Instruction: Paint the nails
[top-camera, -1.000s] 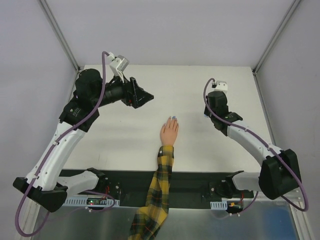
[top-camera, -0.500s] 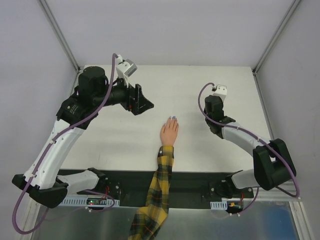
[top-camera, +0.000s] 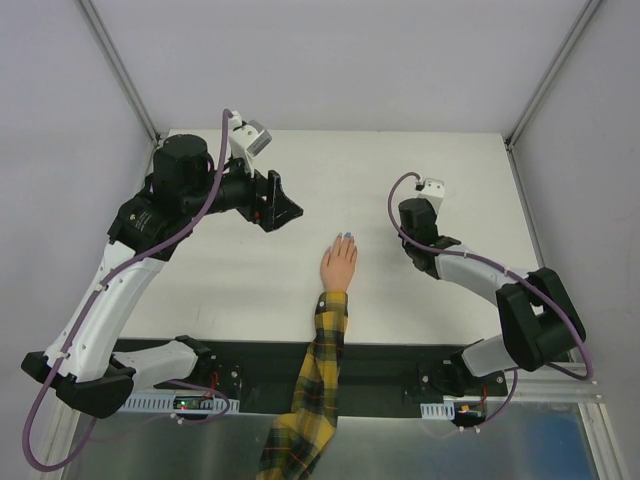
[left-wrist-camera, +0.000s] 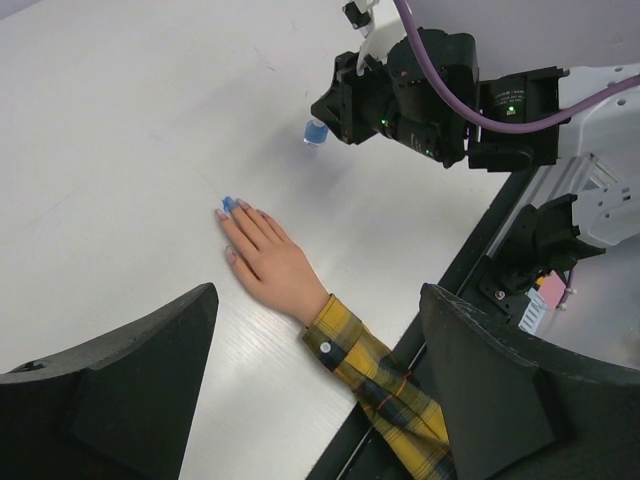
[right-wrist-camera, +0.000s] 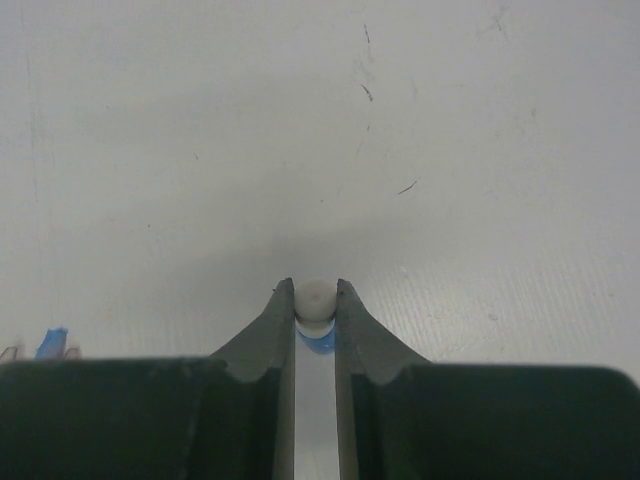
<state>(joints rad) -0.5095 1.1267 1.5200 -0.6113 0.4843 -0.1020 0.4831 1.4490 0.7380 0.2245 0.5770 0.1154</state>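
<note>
A small peach hand (top-camera: 338, 266) in a yellow-black plaid sleeve (top-camera: 318, 370) lies flat on the white table, fingers pointing away. The nails (top-camera: 346, 237) sit at its fingertips; in the left wrist view one nail (left-wrist-camera: 227, 204) is light blue and the others look skin-toned. My right gripper (right-wrist-camera: 316, 292) is shut on the white cap (right-wrist-camera: 315, 299) of a small blue bottle (left-wrist-camera: 315, 132), low over the table to the right of the hand. My left gripper (top-camera: 284, 202) hovers open above and left of the hand, nothing between its fingers (left-wrist-camera: 120, 380).
A black rail (top-camera: 380, 365) with both arm bases runs along the near table edge, and the sleeve crosses it. Metal frame posts (top-camera: 120, 70) rise at the back corners. The right arm (top-camera: 480, 270) bends across the table's right side.
My left gripper has opened wider and barely moved. The right gripper has moved left and nearer, toward the hand, still shut on the bottle. The hand has stayed still.
</note>
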